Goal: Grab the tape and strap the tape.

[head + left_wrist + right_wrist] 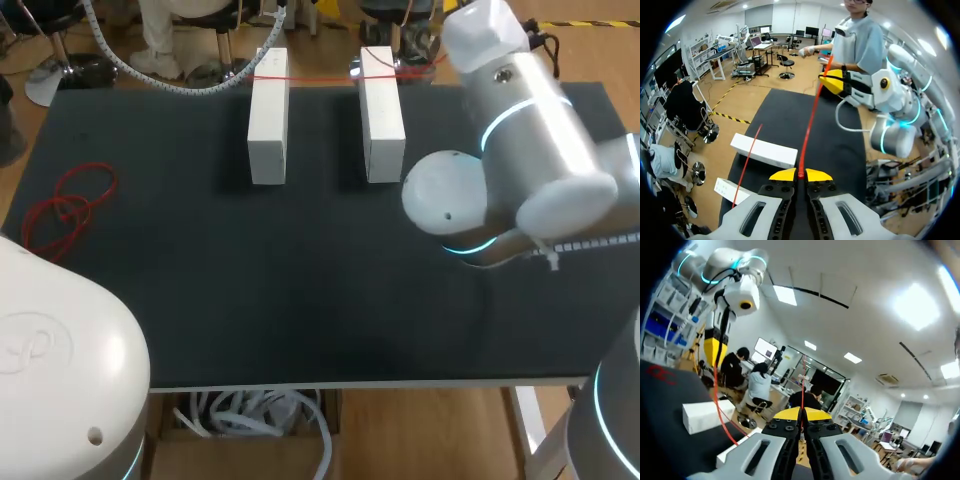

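Observation:
A thin red tape is stretched across the far ends of two white blocks near the table's back edge. In the left wrist view my left gripper is shut on the red tape. From there the tape runs straight ahead to my right arm's yellow-tipped gripper. Both white blocks lie to the left of the line. In the right wrist view my right gripper is shut on the tape. Another stretch of the tape leads to my left gripper above a white block.
A loose coil of red tape lies on the black table at its left side. My right arm's big links hang over the table's right half. My left arm's base fills the near left corner.

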Controlling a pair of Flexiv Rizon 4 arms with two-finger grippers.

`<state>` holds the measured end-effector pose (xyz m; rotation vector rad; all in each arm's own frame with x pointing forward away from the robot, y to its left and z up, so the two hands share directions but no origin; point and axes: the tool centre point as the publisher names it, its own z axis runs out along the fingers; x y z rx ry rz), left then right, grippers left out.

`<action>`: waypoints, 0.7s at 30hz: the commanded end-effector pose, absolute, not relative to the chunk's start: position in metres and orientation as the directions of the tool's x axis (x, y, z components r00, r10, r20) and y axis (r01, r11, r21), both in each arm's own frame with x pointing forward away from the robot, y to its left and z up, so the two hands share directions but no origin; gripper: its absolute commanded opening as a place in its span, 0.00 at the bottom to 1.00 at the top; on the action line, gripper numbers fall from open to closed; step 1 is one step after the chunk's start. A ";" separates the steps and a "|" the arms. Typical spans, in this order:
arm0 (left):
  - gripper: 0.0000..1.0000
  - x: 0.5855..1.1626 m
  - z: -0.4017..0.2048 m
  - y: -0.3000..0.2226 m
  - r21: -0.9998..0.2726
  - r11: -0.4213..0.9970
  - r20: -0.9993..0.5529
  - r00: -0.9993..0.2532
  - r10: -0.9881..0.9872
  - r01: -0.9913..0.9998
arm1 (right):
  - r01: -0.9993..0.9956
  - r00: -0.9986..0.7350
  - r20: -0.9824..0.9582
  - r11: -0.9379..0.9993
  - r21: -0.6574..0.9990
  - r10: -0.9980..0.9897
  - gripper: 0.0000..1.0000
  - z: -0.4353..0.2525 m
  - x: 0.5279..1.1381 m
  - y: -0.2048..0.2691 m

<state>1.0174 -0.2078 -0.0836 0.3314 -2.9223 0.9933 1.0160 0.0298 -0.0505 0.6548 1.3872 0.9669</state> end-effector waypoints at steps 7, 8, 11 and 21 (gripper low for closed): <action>0.00 1.016 -0.084 -0.207 -0.598 0.772 0.102 -0.976 -0.191 -0.214 | -0.112 0.009 -0.543 0.541 0.834 0.840 0.00 -0.045 1.025 0.045; 0.00 1.016 -0.084 -0.207 -0.598 0.772 0.102 -0.976 -0.191 -0.214 | -0.112 0.009 -0.543 0.541 0.834 0.840 0.00 -0.045 1.025 0.045; 0.00 1.016 -0.084 -0.207 -0.598 0.772 0.102 -0.976 -0.191 -0.214 | -0.112 0.009 -0.543 0.541 0.834 0.840 0.00 -0.045 1.025 0.045; 0.00 1.016 -0.084 -0.207 -0.598 0.772 0.102 -0.976 -0.191 -0.214 | -0.112 0.009 -0.543 0.541 0.834 0.840 0.00 -0.045 1.025 0.045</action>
